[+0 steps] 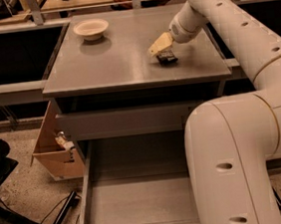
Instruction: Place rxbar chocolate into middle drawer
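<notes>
Claw: the pale claw (160,45) hangs low over the far right part of the desk, at the tip of the white arm (246,43) that reaches in from the right; whether it is spread or pressed together we cannot tell

Rxbar chocolate: the rxbar chocolate (167,57) lies flat on the desk top, far right, its dark wrapper just on the near side of the claw; from where we look the claw meets the bar's far end, though we cannot tell whether it grips it

Middle drawer: the middle drawer (139,199) stands pulled out toward us below the desk top, its grey floor and low left wall in plain sight; its right part is hidden behind the robot's white body (236,169)

Desk: the grey desk (120,63) carries both bar and bowl; a shut drawer front (121,121) sits between its top and the open drawer

Bowl: a cream bowl (91,28) rests upright at the far left of the desk, well apart from the bar

Cardboard box: an open cardboard box (55,155) stands on the speckled floor, just left of the drawers
</notes>
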`<state>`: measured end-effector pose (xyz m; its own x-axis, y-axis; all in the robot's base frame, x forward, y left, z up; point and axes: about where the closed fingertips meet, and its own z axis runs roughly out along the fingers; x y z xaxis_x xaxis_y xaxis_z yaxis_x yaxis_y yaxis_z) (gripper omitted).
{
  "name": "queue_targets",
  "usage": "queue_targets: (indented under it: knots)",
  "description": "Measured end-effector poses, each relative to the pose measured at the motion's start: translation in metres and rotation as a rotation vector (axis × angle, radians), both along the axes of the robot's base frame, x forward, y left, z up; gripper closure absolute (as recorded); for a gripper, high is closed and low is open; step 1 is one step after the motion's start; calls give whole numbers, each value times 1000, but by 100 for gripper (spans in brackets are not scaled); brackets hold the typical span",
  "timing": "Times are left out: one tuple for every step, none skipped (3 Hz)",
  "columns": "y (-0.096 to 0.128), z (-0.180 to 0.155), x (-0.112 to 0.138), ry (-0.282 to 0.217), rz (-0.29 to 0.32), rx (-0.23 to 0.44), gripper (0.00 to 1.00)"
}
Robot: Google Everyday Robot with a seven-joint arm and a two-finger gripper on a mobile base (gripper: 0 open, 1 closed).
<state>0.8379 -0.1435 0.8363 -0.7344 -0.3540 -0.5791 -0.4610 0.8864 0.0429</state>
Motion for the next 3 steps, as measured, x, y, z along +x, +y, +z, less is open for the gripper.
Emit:
queue_targets:
  knots:
    - [-11,-23,-7,72,-29,-31,27]
    - [-11,-14,-7,72,-29,-31,50]
    - [-11,-5,-7,72,-29,-31,73]
